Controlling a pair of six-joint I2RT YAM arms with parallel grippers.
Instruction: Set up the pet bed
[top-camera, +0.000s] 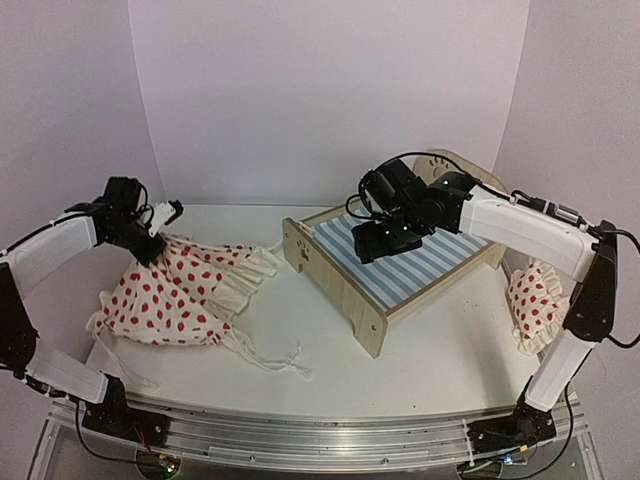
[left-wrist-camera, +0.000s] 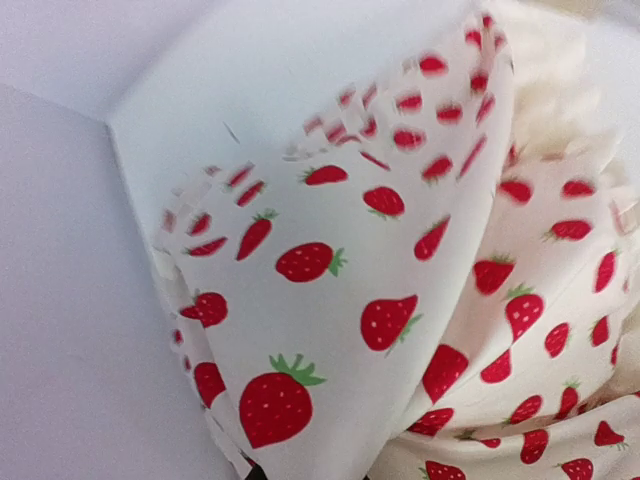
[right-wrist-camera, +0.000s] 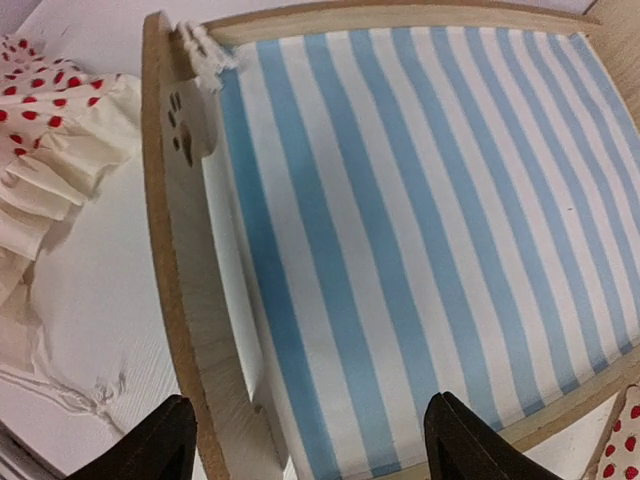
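Note:
The pet bed, a light-wood frame with a blue-and-white striped mattress, stands slantwise mid-table. My right gripper hovers over the mattress, open, with both dark fingertips apart and nothing between them. A paw-print cutout shows in the end board. At the left, my left gripper is shut on the cream strawberry-dotted duvet and holds one corner raised. The duvet fills the left wrist view and hides the fingers.
A small red-dotted ruffled pillow lies at the right, beside the right arm. The duvet's ruffle and loose strings trail toward the bed's near-left corner. Walls close off the table's back and sides.

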